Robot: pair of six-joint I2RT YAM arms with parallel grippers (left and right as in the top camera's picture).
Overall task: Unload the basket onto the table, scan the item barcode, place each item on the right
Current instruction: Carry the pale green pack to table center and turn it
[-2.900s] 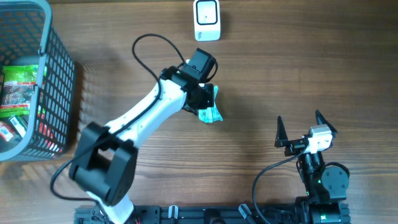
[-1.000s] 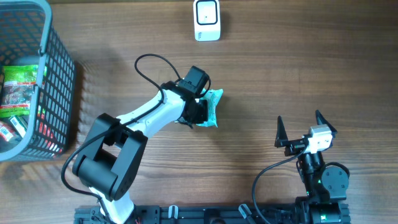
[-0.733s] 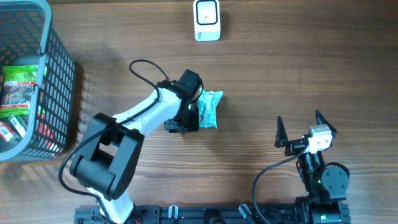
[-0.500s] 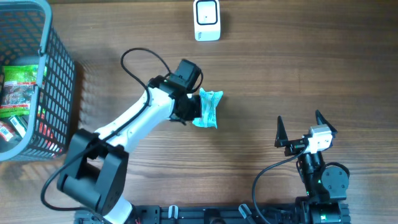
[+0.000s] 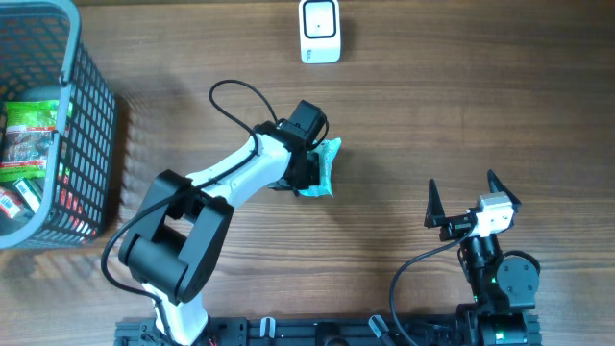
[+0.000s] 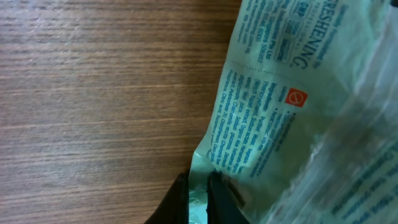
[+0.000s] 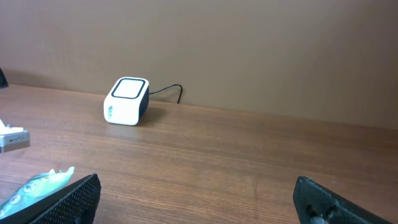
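Left tool (image 6: 198, 190), mostly cropped, pinches the teal packet (image 6: 292, 106).

**Left arm** (image 5: 231, 175): rises from the base at 7 o'clock, bends at the elbow, reaches toward 2 o'clock, ends near table centre.

**Left gripper** (image 5: 313, 176): jaws pinched together on the edge of the teal packet (image 5: 330, 159); dark fingertips (image 6: 177, 205) almost meeting in the wrist view.

**Right arm** (image 5: 498, 274): sits folded over its base at 5 o'clock.

**Right gripper** (image 5: 463, 183): points toward 12 o'clock, jaws spread wide.
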